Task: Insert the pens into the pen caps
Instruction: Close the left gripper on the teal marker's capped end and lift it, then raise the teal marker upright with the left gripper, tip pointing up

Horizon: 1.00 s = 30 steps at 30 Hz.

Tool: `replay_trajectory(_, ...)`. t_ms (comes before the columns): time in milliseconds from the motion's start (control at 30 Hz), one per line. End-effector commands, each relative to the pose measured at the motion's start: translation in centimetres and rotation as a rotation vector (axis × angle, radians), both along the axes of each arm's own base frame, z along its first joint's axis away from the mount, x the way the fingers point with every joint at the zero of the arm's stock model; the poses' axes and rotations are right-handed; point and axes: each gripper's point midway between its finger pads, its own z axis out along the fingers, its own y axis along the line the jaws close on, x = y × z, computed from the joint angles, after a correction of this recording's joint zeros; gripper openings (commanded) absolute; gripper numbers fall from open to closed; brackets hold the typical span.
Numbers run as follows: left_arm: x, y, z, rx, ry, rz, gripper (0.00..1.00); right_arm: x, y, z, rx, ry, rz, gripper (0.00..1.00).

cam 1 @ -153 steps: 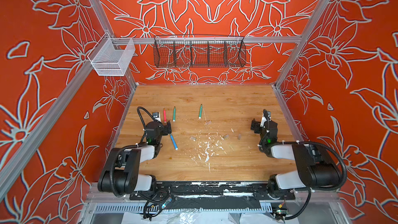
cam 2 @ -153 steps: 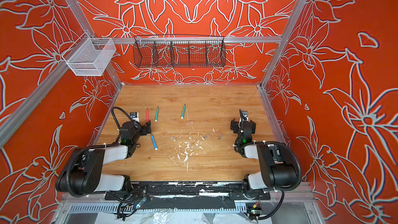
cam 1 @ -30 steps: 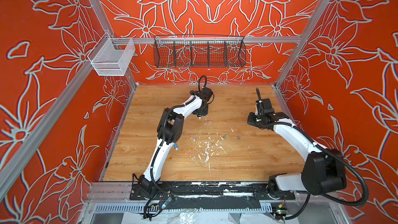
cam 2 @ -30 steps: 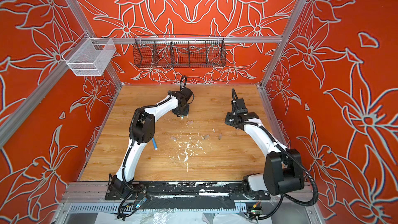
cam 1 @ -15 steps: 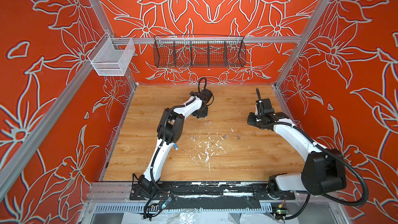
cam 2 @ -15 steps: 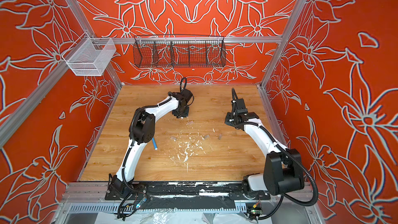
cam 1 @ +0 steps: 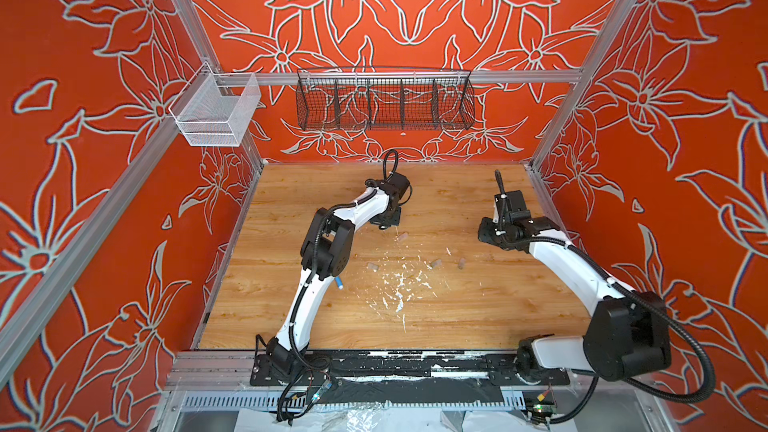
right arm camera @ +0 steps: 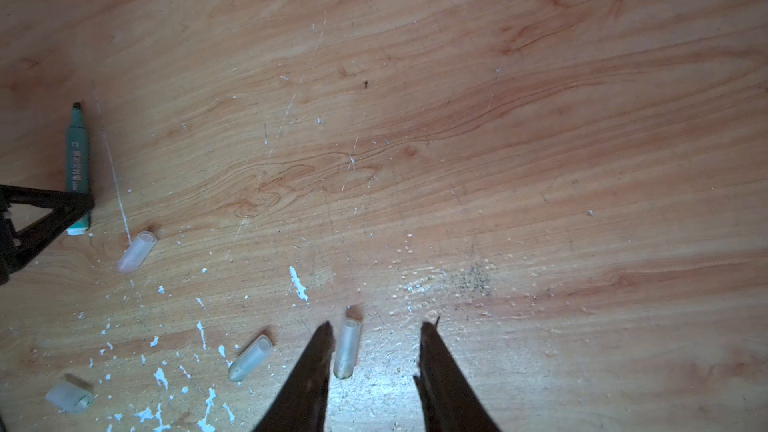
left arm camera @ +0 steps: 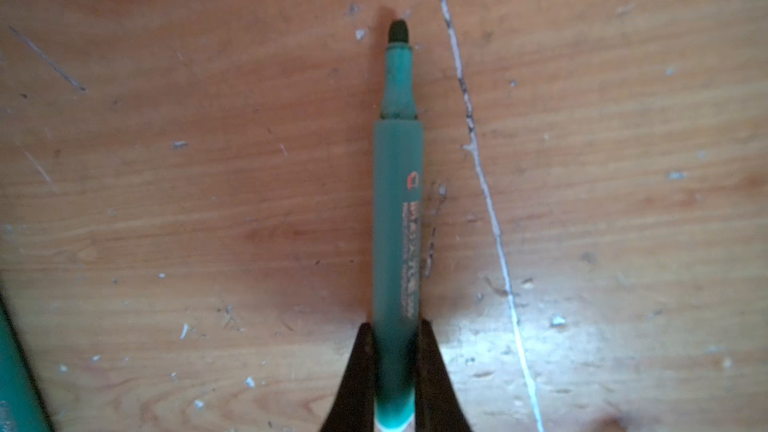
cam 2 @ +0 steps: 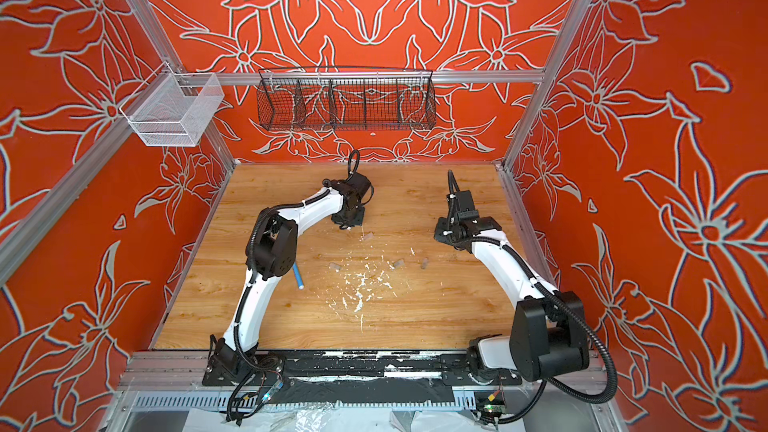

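Observation:
In the left wrist view a green pen lies flat on the wooden table, dark tip pointing away. My left gripper is shut on its barrel near the white end. The edge of a second green pen shows beside it. In both top views my left gripper is down at the table's far middle. A blue pen pokes out from under the left arm. Several pen caps lie loose. My right gripper is open, held above the table with nothing between its fingers.
White paint flecks cover the table's middle. A black wire basket hangs on the back wall and a white mesh basket on the left rail. Red walls close in the table on three sides.
My left gripper has closed on the green pen within the last half second. Both arms have barely shifted in that time. Five seconds ago both were folded back near the front.

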Motion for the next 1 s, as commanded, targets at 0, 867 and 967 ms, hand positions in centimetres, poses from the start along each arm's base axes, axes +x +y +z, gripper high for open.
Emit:
replay_trajectory(0,-0.5,-0.3,2.4,-0.035,-0.034,-0.034,0.08,-0.1,1.6,1.3,0.056,-0.043,0.071,0.42)
replay_trajectory(867,-9.9,-5.8,13.2,-0.629,-0.356,-0.269,0.1,2.9,17.2,6.8,0.554,-0.202,0.422,0.49)
replay_trajectory(967,-10.7,-6.4,13.8,-0.681,-0.364,-0.292,0.1,3.0,19.0,7.3,0.586,-0.204,0.454,0.49)
